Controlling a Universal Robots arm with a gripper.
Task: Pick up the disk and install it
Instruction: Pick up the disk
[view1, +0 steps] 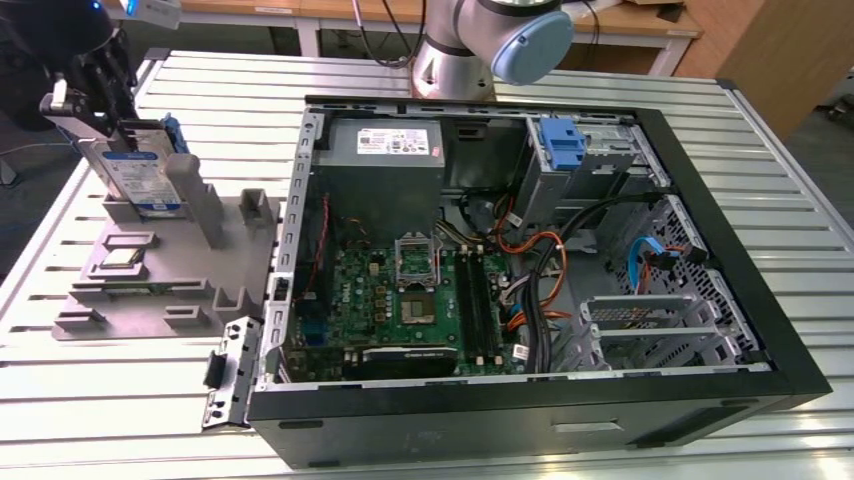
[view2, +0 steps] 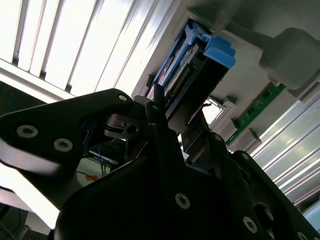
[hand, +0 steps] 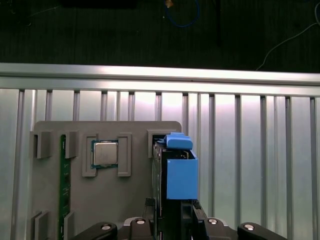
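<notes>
The disk (view1: 144, 172) stands upright on edge over the grey fixture (view1: 174, 300) at the exterior view's left; its blue-and-white label and blue side rails show. My gripper (view1: 114, 125) comes down on its top end, shut on it. In the first wrist view the disk (hand: 181, 177) is seen edge-on with its blue rail toward the camera, and my gripper (hand: 172, 212) has a finger on each side. In the second wrist view the dark fingers (view2: 156, 112) clasp the disk (view2: 192, 82). Whether its lower end still rests in the fixture slot is unclear.
The open computer case (view1: 747, 250) lies beside the fixture, with motherboard (view1: 400, 300), power supply (view1: 387, 140), cables and a blue bracket (view1: 565, 148) in the drive bay. A processor (hand: 105, 153) and a green memory stick (hand: 62, 185) sit in the fixture. The arm's base (view1: 461, 50) stands behind the case.
</notes>
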